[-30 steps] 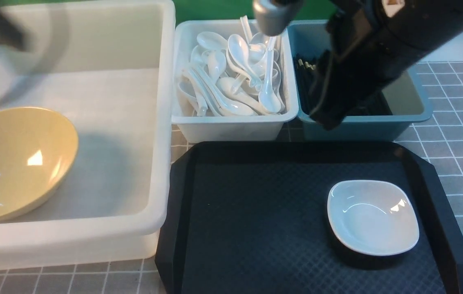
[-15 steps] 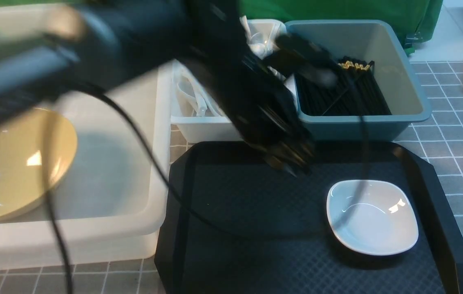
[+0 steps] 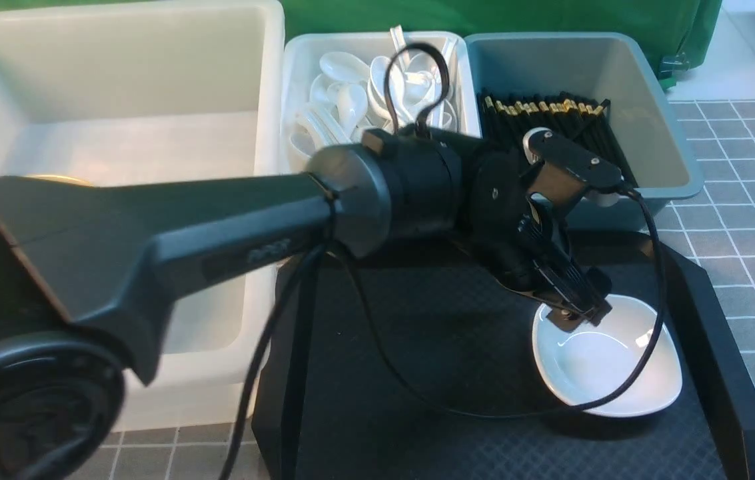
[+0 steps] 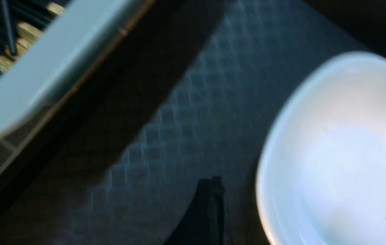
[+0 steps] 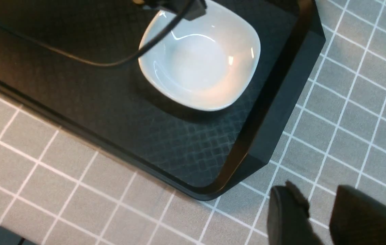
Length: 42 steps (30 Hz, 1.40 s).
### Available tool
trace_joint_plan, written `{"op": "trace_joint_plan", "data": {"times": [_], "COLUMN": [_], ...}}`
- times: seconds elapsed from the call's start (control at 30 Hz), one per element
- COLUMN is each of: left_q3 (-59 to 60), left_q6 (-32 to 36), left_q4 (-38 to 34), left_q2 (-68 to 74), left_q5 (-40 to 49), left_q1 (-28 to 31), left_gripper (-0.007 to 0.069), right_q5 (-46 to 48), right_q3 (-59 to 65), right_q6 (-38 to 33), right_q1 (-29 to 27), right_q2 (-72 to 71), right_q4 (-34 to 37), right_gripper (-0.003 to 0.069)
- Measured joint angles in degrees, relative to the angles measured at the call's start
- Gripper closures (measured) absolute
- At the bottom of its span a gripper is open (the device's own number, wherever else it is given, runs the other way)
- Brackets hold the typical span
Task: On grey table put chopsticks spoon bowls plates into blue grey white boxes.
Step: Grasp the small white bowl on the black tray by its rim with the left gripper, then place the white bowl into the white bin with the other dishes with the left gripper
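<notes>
Front view, left gripper straddling dish rim

Looks like a robot lab staged as a canteen dish-sorting post. Shows a green cloth hung at 12 o'clock behind a gridded table, a tub at 10, a white box of spoons at 12, a blue box of chopsticks at 1, a tray at 6, a cabled arm across all.

White dish, black diamond-patterned tray
</notes>
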Motion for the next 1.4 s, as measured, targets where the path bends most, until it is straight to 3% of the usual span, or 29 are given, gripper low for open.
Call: {"op": "trace_joint_plan", "data": {"times": [0.17,0.47,0.5,0.53,0.67,0.77,0.9,0.97,1.1,1.37,1.4], "left_q3": [-0.3,-2.1,-2.5,-2.6,-6.3,-9.8,-13.4,-14.8,-15.2,-15.7,-15.7], "left_q6": [-1.4,-1.5,-1.5,-1.5,-1.5,-1.3,-1.3,0.0,1.1,1.7,1.7], "left_q4": [-1.5,-5.7,-5.7,-5.7,-4.2,-0.8,2.6,3.9,4.4,5.7,5.6], "left_q2": [2.9,6.6,6.7,6.8,6.2,4.0,-0.2,-7.3,-15.7,-27.8,-27.6], "left_q5": [-1.5,0.4,1.4,1.5,7.9,12.8,18.8,21.8,24.2,30.7,31.2], "left_q1": [0.0,0.0,0.0,0.0,0.4,1.0,2.9,6.0,11.2,35.5,40.8], "left_gripper": [0.0062,0.0265,0.0324,0.0333,0.0553,0.061,0.0622,0.0623,0.0623,0.0624,0.0624], "right_q5": [0.0,0.0,0.0,0.0,-0.9,-2.0,-2.4,-3.9,-7.1,-12.1,-12.2], "right_q3": [0.1,0.1,0.1,0.1,0.1,-0.1,-2.4,-6.2,-11.4,-25.5,-27.9], "right_q6": [0.0,-0.1,-0.1,-0.1,-1.6,-4.6,-8.8,-12.2,-15.8,-22.4,-23.1], "right_q1": [0.0,0.0,0.0,0.0,0.0,0.0,0.0,0.0,0.0,5.7,7.1], "right_q2": [-0.1,-0.2,-0.2,-0.2,-0.1,1.2,5.8,10.5,15.2,29.4,32.3], "right_q4": [0.1,0.1,0.1,0.1,3.2,6.6,9.8,12.3,15.7,20.4,20.6], "right_gripper": [0.0435,0.0435,0.0435,0.0435,0.0435,0.0442,0.0515,0.0601,0.0626,0.0626,0.0626]}}
